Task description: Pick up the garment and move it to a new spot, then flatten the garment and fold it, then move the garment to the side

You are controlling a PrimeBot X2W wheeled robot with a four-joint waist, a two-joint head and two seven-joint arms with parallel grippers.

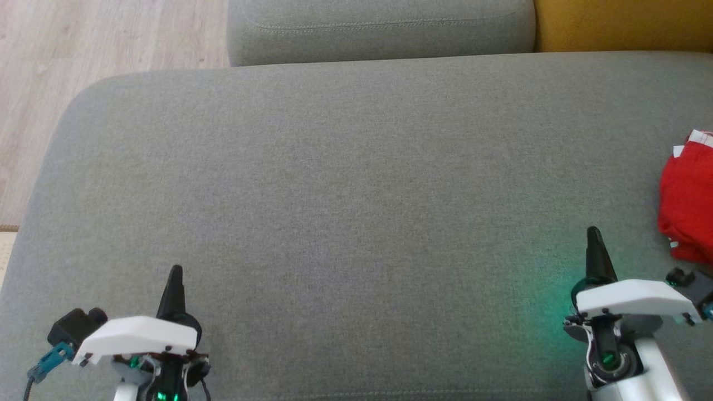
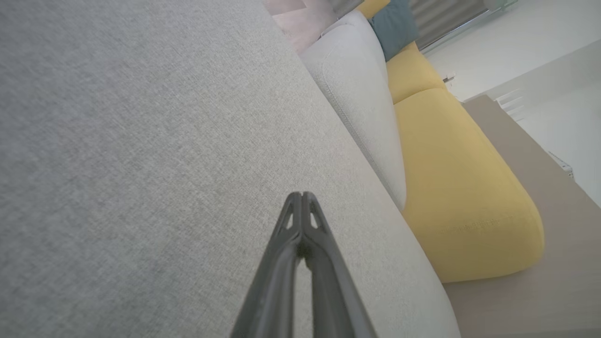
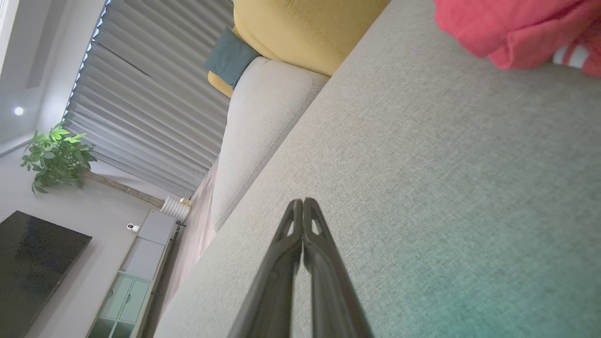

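- Wooden floor (image 1: 83,39) runs past the left edge and back-left corner of the grey seat (image 1: 345,184).
- The left gripper (image 1: 176,272) hangs above the seat's front edge, toward the left corner. In the wrist view its fingers (image 2: 281,263) meet at the tips with nothing between them.
- A grey back cushion (image 1: 379,28) lies along the seat's back edge, with a yellow cushion (image 1: 624,22) to its right.
- The right gripper (image 1: 593,231) is near the front edge, further right. Its fingers (image 3: 281,267) are likewise pressed tip to tip and empty (a green glow tints the fabric beside it).
- The red garment (image 1: 688,206) lies on the seat toward its right side, near that gripper but apart from it. It seems bunched, though the frame cuts it off.
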